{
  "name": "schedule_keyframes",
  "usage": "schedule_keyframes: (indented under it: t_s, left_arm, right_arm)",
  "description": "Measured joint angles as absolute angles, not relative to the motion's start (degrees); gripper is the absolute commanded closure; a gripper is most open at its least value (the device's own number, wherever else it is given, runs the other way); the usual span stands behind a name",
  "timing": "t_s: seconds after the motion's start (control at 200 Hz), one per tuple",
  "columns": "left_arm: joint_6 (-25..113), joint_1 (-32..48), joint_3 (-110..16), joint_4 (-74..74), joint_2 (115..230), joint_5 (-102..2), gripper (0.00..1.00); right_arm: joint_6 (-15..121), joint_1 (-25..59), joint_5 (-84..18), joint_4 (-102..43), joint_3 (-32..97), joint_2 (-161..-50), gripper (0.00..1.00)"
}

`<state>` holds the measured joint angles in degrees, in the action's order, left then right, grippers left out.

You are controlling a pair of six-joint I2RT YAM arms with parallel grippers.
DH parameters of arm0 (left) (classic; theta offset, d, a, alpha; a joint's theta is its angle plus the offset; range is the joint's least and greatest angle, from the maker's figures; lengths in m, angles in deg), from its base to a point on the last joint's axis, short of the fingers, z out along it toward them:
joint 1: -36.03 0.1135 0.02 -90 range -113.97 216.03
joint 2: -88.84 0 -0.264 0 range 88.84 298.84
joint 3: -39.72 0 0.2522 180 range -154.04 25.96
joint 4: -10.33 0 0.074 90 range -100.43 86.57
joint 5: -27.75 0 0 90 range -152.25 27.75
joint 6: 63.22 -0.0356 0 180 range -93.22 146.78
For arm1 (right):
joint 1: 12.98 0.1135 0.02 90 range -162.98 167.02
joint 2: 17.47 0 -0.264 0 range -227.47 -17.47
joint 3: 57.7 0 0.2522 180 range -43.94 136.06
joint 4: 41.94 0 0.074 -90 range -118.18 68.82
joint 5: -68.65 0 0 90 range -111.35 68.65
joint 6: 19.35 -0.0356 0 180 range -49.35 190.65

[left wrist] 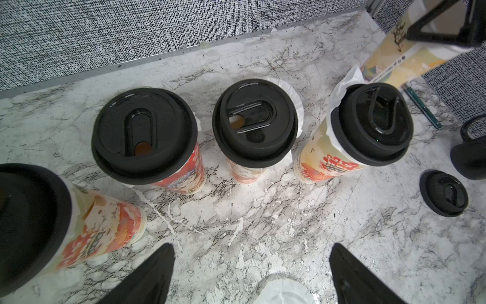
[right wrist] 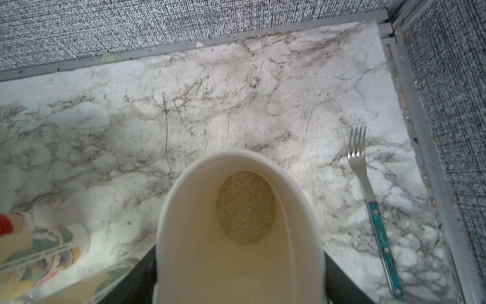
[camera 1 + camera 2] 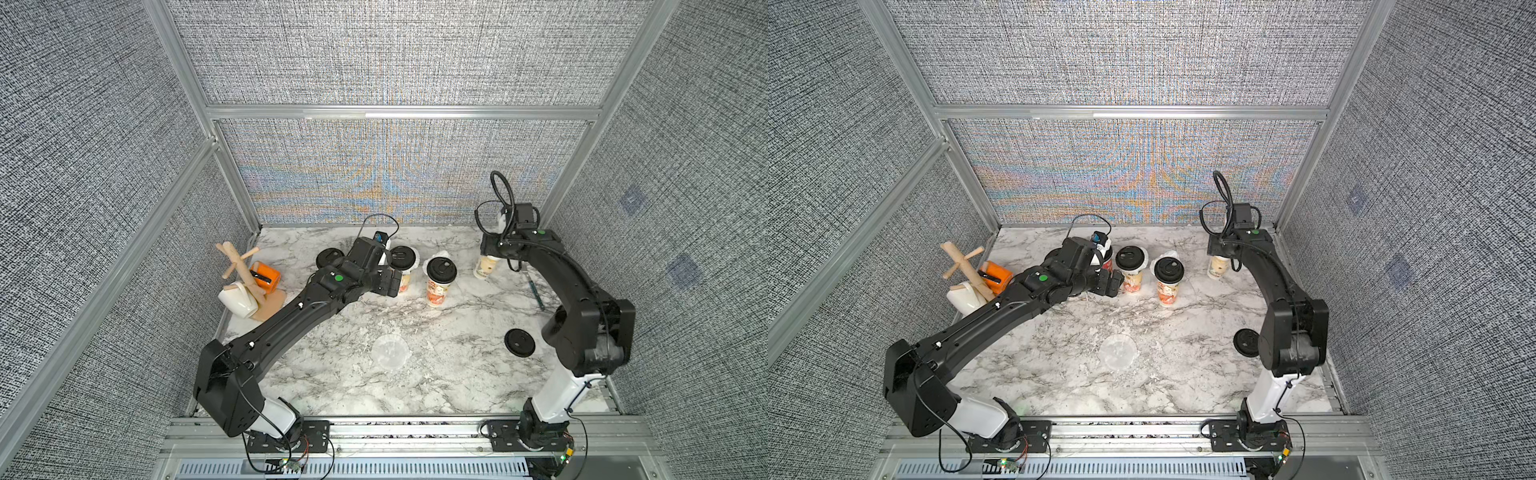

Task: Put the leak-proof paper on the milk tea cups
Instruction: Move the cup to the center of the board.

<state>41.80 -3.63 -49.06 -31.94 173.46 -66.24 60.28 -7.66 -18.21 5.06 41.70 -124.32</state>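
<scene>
Counting 4 lidded cups beside the open cup, paper peeking under their lids, we see 1 left: the right gripper clamps that open cup, the left gripper gapes empty, and the last paper disc lies well apart from it.

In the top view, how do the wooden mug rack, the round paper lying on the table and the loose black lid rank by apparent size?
Largest to smallest:
wooden mug rack
round paper
loose black lid
Paper only slightly outsizes lid.

My counter's left edge carries a wooden rack and a tilted white mug; near the right edge lie a fork and a black lid.
</scene>
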Motion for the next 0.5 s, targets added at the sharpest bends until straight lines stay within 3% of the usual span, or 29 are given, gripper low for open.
schedule_keyframes:
  t_s: [0.25,0.5]
  left_arm:
    - [42.2,-3.6,-49.8,-35.3,172.5,-64.9,0.06]
    - [44.2,-3.6,-47.8,-37.6,168.6,-64.6,0.06]
  right_arm:
    - [57.4,1.5,-16.2,7.0,22.4,-103.2,0.28]
    - [50.0,18.8,-14.2,13.5,12.3,-86.0,0.28]
